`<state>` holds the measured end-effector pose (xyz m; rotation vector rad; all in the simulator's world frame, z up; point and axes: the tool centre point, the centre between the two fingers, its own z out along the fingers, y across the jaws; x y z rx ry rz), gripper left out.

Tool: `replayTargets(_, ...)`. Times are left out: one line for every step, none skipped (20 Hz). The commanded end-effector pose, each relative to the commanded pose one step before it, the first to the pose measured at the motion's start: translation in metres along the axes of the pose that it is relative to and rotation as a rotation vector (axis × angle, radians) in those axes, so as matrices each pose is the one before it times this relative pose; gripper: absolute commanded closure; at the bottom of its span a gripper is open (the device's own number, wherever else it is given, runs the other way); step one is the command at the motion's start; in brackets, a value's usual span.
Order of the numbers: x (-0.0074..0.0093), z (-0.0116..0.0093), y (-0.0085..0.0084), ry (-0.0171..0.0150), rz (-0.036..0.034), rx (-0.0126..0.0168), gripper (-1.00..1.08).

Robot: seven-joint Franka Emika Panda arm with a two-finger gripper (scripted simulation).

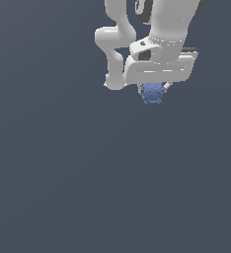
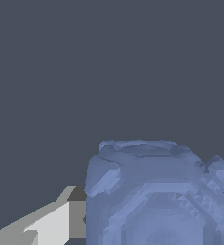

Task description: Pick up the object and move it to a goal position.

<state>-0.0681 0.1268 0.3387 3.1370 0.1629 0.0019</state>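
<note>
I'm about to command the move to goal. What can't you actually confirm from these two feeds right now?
- Fingertip contact: in the exterior view the gripper body covers the top of the blue object, so the grasp is unconfirmed.
- Object's lower part: cut off by the wrist view's edge.
- One finger shows only partly in the wrist view; the other is just a sliver at the right edge.
- Goal position: no marker in either view.
- Arm's upper links: cut off by the exterior view's top edge.

Lump (image 1: 152, 93) is mid blue, faceted shading, lighter blue on bumps; wrist view shows concentric ring bands on its face (image 2: 157, 201). Gripper (image 1: 153, 89) white with dark grey recess near 11 o'clock on its body. Arm (image 1: 118, 44) white. Background flat slate grey-blue.
</note>
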Motion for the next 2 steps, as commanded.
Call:
replayTargets(-0.00109, -0.00388, -0.00161, -0.00119, 0.00066, 0.00004, 1.08)
replayTargets(-0.00005, -0.00028, -0.00013, 0.00000, 0.00000, 0.00000, 1.08)
